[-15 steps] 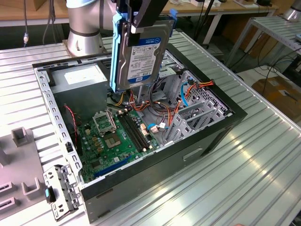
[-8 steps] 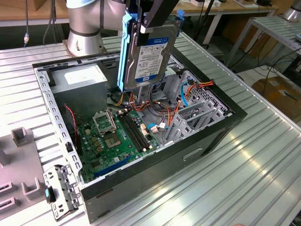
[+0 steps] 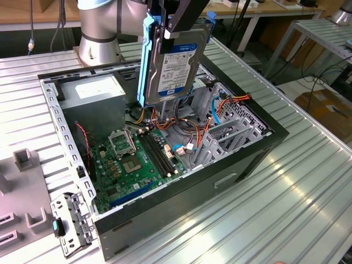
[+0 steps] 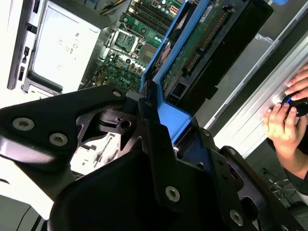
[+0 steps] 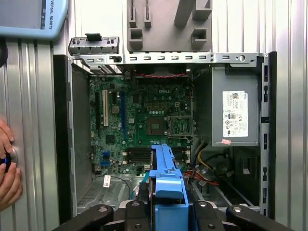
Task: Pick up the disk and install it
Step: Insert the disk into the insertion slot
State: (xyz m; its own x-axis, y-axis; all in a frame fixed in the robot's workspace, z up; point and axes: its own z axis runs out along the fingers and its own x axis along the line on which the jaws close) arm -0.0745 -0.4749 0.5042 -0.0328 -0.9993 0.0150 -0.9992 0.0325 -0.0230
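holding the disk [image 3: 179,63], is it?
– yes, gripper [image 3: 166,27] clamped on its upper end; disk hangs above the open case [image 3: 231,176], over the cables [image 3: 190,129].
– risk?
– i'd guess its lower edge snags those cables or the case wall and the disk twists in the grip.
– orientation?
– long axis near upright, slightly tilted, label facing the exterior camera.

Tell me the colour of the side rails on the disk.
Blue; the side rails show best in the exterior view, flanking the disk.
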